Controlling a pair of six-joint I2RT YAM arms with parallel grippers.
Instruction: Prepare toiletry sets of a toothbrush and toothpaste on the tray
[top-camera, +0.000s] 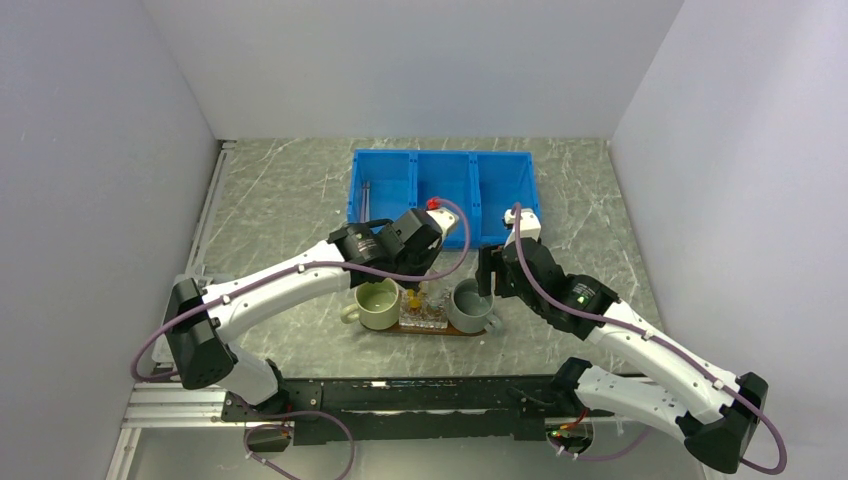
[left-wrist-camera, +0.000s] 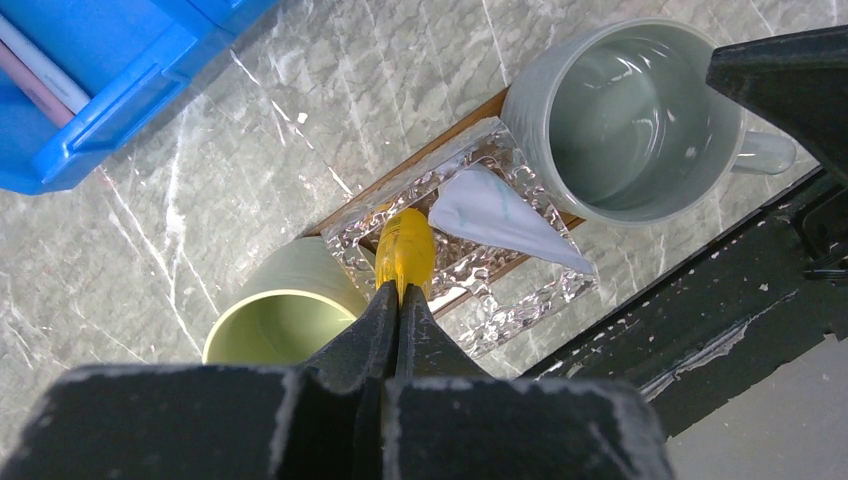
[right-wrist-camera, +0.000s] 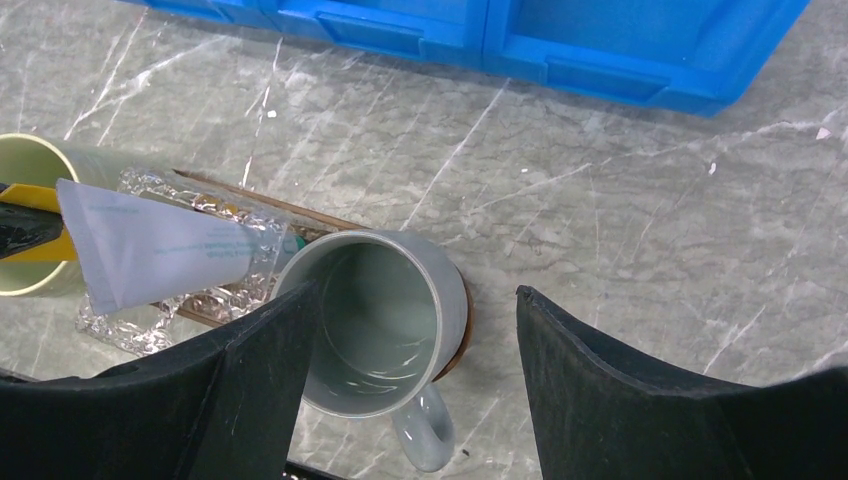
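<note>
My left gripper (left-wrist-camera: 398, 290) is shut on the end of the yellow tube (left-wrist-camera: 405, 245), which hangs tip-down into the small clear holder (left-wrist-camera: 480, 300). The white tube (left-wrist-camera: 500, 215) with teal print leans in the same holder. The holder stands on the dark-brown tray (left-wrist-camera: 440, 152) between a green mug (left-wrist-camera: 280, 310) and a grey mug (left-wrist-camera: 630, 110). My right gripper (right-wrist-camera: 415, 290) is open and empty just above the grey mug (right-wrist-camera: 385, 320). The white tube (right-wrist-camera: 160, 255) also shows in the right wrist view. Two toothbrushes (left-wrist-camera: 40, 70), one pinkish and one pale, lie in the blue bin.
The blue three-compartment bin (top-camera: 440, 195) stands behind the tray, with the toothbrushes (top-camera: 367, 197) in its left compartment. Both arms crowd over the tray (top-camera: 430, 331) near the table's front edge. White walls enclose the marble table on three sides.
</note>
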